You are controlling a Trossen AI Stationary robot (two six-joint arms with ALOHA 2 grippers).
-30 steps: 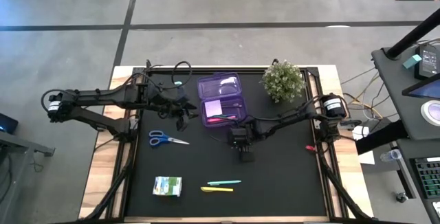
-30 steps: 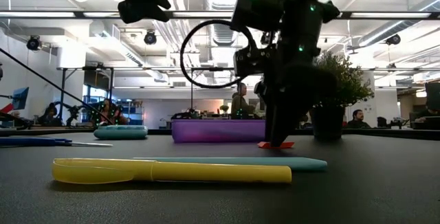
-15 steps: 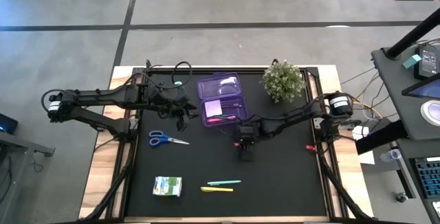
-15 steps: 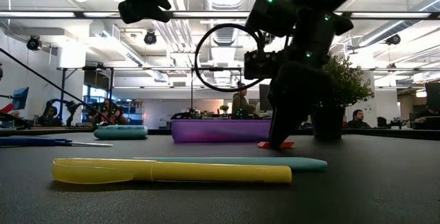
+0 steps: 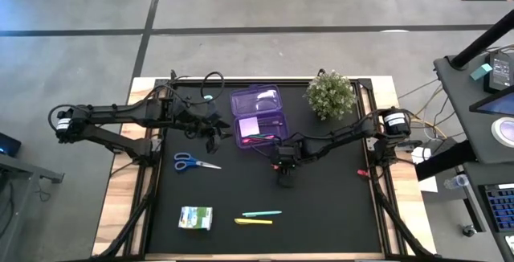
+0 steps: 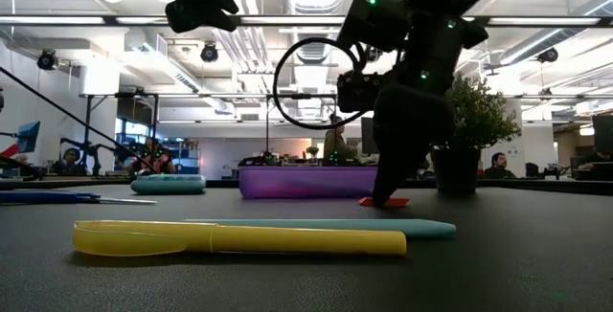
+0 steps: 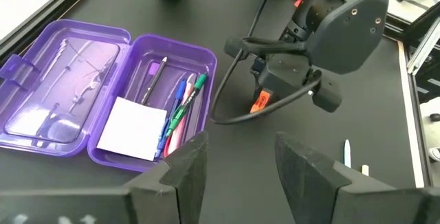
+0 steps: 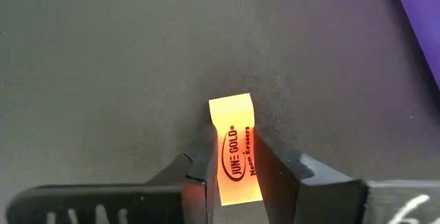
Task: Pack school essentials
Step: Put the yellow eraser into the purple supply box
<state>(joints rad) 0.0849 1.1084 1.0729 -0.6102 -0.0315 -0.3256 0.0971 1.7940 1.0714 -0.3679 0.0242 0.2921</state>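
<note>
A small orange eraser point(image 8: 235, 148) lies flat on the black table, near the open purple case point(image 5: 259, 116) on its right side. My right gripper point(image 8: 237, 176) points steeply down and is shut on the eraser. The case holds a white pad point(image 7: 134, 126) and several pens point(image 7: 180, 110). Blue-handled scissors point(image 5: 193, 163), a green-and-white packet point(image 5: 195, 218), a teal pen point(image 5: 262, 213) and a yellow marker point(image 5: 253, 222) lie on the table. My left gripper point(image 7: 237, 162) hangs open in the air left of the case. My right gripper pinches the eraser's two long sides point(image 8: 221, 157) between its two fingers, at the end nearer the gripper. The fingers point(image 8: 282, 162) slant steeply down from above and run along the eraser's length. The eraser lies flat on the table, its label up.
A potted plant point(image 5: 330, 93) stands at the far right of the table. The case's lid point(image 5: 256, 100) lies open toward the far edge. The teal pen point(image 6: 326, 226) and yellow marker point(image 6: 239, 239) lie near the front edge. People sit in the room beyond.
My right gripper has sunk a little over the eraser and rolled about its own axis. The eraser has stayed where it was on the table.
</note>
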